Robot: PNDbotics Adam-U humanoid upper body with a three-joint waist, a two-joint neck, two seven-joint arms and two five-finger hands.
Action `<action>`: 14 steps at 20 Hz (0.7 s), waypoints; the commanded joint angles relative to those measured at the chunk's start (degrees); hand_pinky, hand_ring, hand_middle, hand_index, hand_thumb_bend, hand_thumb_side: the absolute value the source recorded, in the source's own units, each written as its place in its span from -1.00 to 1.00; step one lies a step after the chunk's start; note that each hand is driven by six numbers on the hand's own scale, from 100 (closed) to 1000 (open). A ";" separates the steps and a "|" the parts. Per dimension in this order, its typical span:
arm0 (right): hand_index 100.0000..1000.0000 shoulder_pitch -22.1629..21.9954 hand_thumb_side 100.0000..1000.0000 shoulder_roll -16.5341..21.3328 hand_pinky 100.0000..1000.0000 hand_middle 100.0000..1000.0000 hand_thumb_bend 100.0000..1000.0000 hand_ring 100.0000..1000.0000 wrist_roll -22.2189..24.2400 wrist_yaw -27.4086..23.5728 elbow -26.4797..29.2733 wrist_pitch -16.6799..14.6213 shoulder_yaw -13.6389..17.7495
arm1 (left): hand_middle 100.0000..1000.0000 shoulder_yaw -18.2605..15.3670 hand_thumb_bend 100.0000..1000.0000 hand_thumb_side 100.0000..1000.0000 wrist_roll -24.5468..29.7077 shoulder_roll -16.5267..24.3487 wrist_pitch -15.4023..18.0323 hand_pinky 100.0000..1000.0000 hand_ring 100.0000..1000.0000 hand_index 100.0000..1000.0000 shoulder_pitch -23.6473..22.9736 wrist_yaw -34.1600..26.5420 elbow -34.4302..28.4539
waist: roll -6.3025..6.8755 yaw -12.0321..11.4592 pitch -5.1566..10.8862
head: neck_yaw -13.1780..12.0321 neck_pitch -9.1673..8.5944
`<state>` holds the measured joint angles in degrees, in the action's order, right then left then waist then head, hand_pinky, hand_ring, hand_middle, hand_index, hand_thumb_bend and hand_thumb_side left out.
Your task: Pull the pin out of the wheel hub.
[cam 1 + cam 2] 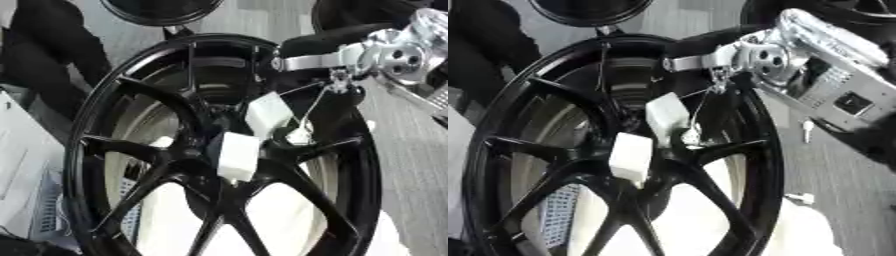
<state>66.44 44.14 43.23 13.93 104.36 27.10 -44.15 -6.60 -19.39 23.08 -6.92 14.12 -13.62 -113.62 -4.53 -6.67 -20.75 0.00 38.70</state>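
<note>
Two white block-shaped pins (238, 156) at the black spoked wheel hub (210, 165) look light and rigid; we'd pinch one. Right hand (710, 60) fingers: we cannot tell.

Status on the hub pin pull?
Right robot hand over the wheel rim, fingers unclear. Left out of view. White blocks at the hub; pin itself not made out. Nothing blocking.
</note>
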 commanded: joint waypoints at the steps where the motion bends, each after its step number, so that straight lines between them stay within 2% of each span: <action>1: 0.33 0.61 -1.00 0.90 0.70 0.05 -0.55 0.50 0.93 0.44 -0.12 1.45 0.73 | 0.35 -0.48 -0.05 -0.43 0.26 0.51 0.05 0.45 0.42 0.55 0.26 -0.05 -0.97 | 0.37 -0.08 1.04 | -0.06 -0.73; 8: 0.12 0.49 -1.00 0.54 0.66 -0.19 -0.73 0.40 -0.77 0.01 -0.18 1.57 0.73 | 0.35 -0.47 -0.06 -0.42 0.30 0.35 0.01 0.45 0.42 0.55 0.28 -0.16 -0.97 | 0.42 -0.15 1.00 | 0.06 -0.72; 14: -0.04 0.26 -1.00 1.23 0.63 -0.36 -0.93 0.29 -3.06 -1.14 1.58 3.08 1.82 | 0.35 -0.52 -0.07 -0.42 0.29 0.33 -0.03 0.45 0.42 0.55 0.20 -0.17 -0.97 | 0.34 -0.21 1.32 | 0.36 -0.56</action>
<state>65.93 44.09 40.12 13.40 104.84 29.14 -43.80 -6.60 -19.24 23.02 -7.05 14.12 -13.74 -113.62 -4.53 -6.80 -20.72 0.23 38.68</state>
